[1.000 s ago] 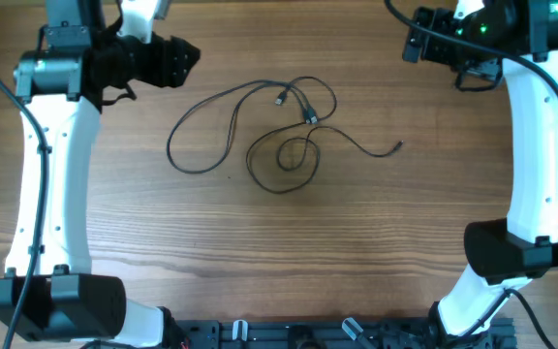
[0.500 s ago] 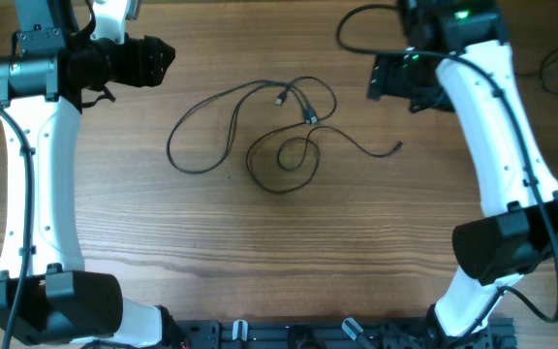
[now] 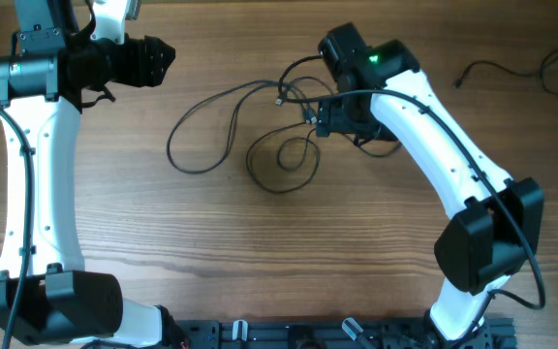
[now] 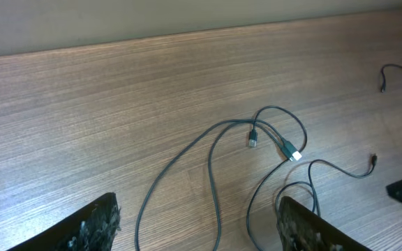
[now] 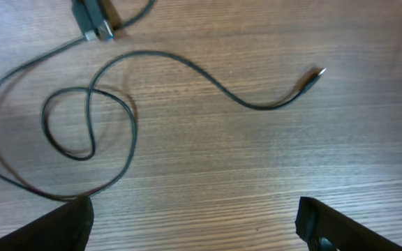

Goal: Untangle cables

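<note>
While the cables (image 3: pixel 250 160) lie looped together at the far middle, the right gripper (image 5: pixel 197 223) hovers over them with fingers wide, seemingly to pick a strand, and the left gripper (image 3: pixel 158 60) hangs part open far left.

The table (image 3: pixel 260 252) is of brown wood, or of a cover that looks like wood, and it fills nearly all of the overhead view. Its grain runs from left to right in long, fine lines. Some bands are paler and some darker, and in the lower left part the lines bend into wide curves. The surface looks matt. Along the lower edge of the overhead view lies a black rail (image 3: pixel 289 334) with small pale clips on it. In the left wrist view a plain grey-beige wall (image 4: pixel 152 17) stands behind the table's far edge.
</note>
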You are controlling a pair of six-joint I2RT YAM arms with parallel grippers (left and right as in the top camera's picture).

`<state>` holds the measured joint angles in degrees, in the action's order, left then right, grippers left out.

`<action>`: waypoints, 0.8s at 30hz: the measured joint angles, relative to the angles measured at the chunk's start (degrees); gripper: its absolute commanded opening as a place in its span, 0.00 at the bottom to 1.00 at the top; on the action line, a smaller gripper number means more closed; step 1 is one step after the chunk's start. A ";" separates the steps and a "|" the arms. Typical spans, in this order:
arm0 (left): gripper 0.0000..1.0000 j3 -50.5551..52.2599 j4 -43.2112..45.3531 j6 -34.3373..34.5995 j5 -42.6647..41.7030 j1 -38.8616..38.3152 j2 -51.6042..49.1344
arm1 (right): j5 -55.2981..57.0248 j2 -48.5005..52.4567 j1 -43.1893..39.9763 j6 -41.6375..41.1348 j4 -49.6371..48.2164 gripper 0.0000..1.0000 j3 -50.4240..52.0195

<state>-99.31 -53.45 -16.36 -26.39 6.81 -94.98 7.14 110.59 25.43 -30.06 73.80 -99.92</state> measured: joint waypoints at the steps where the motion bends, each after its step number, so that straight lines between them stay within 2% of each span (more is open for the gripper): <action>1: 0.75 0.00 0.00 0.00 0.00 0.00 0.00 | -0.26 0.00 -0.02 -0.13 -0.37 0.92 0.68; 8: 0.75 0.00 -0.07 0.00 0.00 0.00 0.00 | -3.65 0.55 -0.07 -0.02 -3.08 0.90 4.31; 24: 0.74 0.00 -0.28 0.00 0.00 0.00 0.00 | -6.75 9.53 4.55 0.96 -11.91 0.88 4.96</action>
<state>-99.31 -53.74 -16.36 -26.39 6.81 -94.98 0.38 120.11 29.98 -29.10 61.89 -94.96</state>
